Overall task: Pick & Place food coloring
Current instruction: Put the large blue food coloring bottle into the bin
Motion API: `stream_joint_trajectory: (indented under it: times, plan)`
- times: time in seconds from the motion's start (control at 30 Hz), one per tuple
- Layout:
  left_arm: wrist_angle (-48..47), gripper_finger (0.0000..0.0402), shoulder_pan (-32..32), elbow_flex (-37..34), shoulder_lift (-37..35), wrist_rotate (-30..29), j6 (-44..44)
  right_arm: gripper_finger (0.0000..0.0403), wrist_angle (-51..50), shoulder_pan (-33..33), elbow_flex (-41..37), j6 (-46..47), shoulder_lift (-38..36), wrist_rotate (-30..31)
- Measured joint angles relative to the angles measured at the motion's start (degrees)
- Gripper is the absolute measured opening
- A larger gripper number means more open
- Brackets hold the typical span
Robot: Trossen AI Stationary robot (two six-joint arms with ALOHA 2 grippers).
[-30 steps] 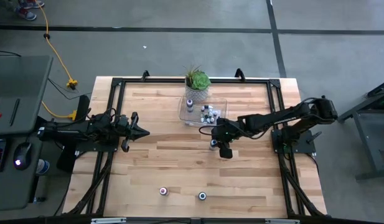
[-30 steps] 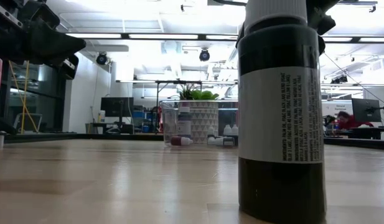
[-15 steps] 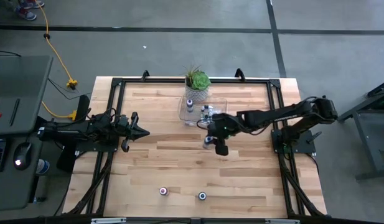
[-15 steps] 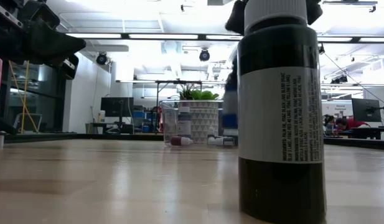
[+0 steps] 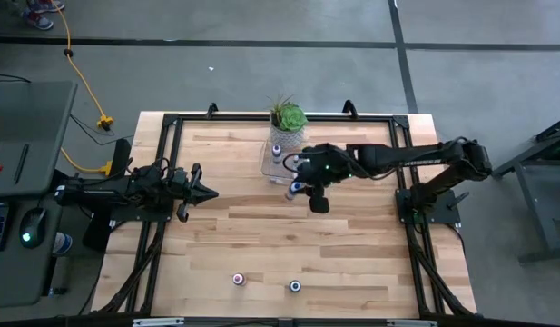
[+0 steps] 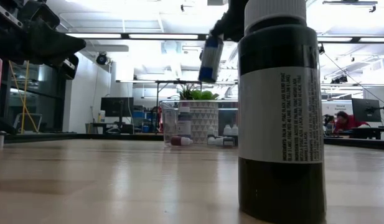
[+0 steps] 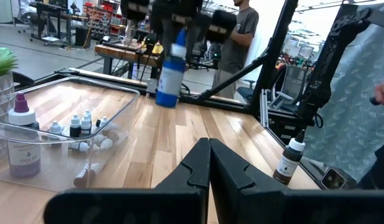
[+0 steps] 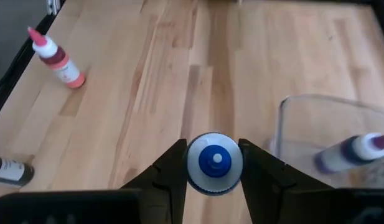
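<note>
Fingers of your right gripper (image 8: 215, 163) are clamped on the white cap of a blue food coloring bottle (image 7: 169, 76), so it hangs clear of the table beside the near edge of the clear plastic tray (image 5: 270, 169). In the low view the bottle (image 6: 210, 58) dangles body-down, cap up, with its long axis tipped a little off vertical. The right wrist view looks straight down that axis onto the cap (image 8: 215, 160).

Your risk is the grip: only the cap is pinched, so the body can swing or slip if you move fast. The tray wall (image 8: 285, 118) is close, and a low carry could knock the bottle's base against the rim. Judging by the tilt, the bottle may topple on release and roll into the small bottles (image 7: 79, 124) already inside, or bump the purple bottle (image 7: 22, 142) standing there.

Behind the tray is the potted plant (image 5: 288, 121). A red bottle (image 5: 238, 279) and a dark one (image 5: 295, 286) stand at the table's front. Your left gripper (image 5: 200, 190) waits at the left side with its fingers pressed together, holding nothing.
</note>
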Motion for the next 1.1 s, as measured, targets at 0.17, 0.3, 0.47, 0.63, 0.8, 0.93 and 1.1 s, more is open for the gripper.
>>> stream_joint_trajectory:
  times: [0.17,0.3,0.47,0.63,0.8,0.93,1.1]
  plan:
    - [0.0,0.0000,0.0,0.0,0.0,0.0,0.0,0.0113,-3.6,-1.8,4.5,-1.9,0.0,0.1]
    - [0.0,0.0000,0.0,0.0,0.0,0.0,0.0,0.0113,-4.9,-4.1,6.3,-2.6,0.0,1.0]
    - [0.0,0.0000,0.0,0.0,0.0,0.0,0.0,0.0113,-5.3,-8.2,6.6,-2.7,0.0,1.2]
    - [0.0,0.0000,0.0,0.0,0.0,0.0,0.0,0.0113,-5.4,-11.9,6.6,-3.8,0.0,2.6]
    - [0.0,0.0000,0.0,0.0,0.0,0.0,0.0,0.0113,-8.2,-14.5,6.6,-4.2,0.2,2.6]
    - [0.0,0.0000,0.0,0.0,0.0,0.0,0.0,0.0113,-10.3,-15.8,6.6,-3.9,1.1,3.1]
    - [0.0,0.0000,0.0,0.0,0.0,0.0,0.0,0.0113,-10.3,-16.3,6.6,-1.3,3.7,3.0]
